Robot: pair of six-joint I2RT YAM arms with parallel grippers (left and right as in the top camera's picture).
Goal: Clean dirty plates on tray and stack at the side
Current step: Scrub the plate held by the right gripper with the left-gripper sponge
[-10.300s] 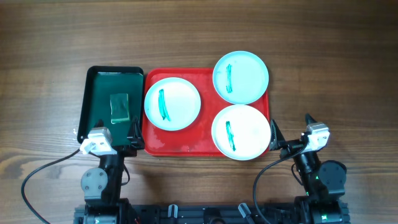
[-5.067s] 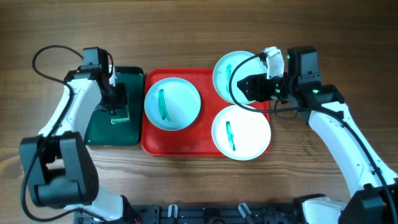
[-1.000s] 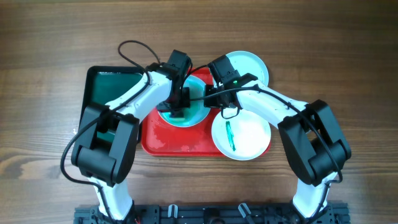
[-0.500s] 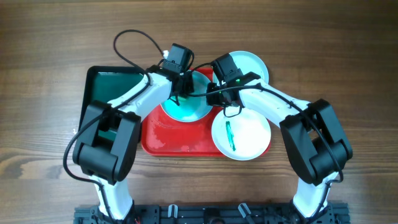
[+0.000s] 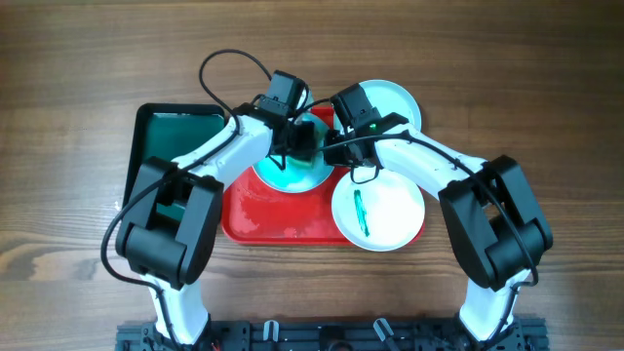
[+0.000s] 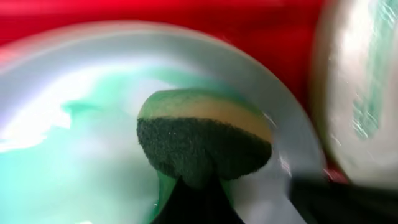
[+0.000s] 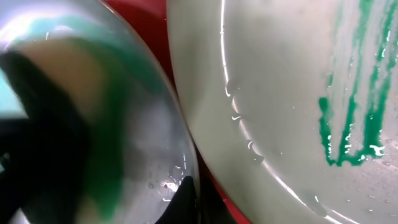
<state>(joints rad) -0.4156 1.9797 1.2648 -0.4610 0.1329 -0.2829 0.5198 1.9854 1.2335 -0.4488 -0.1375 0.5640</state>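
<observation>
On the red tray (image 5: 255,219) lies a plate (image 5: 278,174), its middle smeared teal all over. My left gripper (image 5: 304,139) is shut on a sponge (image 6: 205,140), yellow with a dark green scouring face, and presses it onto this plate (image 6: 56,130) near its back right side. My right gripper (image 5: 330,156) is shut on the right rim of the same plate (image 7: 177,143). A second plate (image 5: 385,210) with a green streak lies front right on the tray. The third plate (image 5: 395,102) lies at the back right, partly under my right arm.
A dark green tray (image 5: 168,146) stands left of the red tray, partly under my left arm. The two arms meet over the tray's back middle, and a black cable (image 5: 229,68) loops above the left wrist. Wooden table (image 5: 78,58) surrounds everything.
My left gripper carried the sponge from the plate's middle to its back, then to its right side. The teal smear has spread. The right gripper has stayed on the rim.
</observation>
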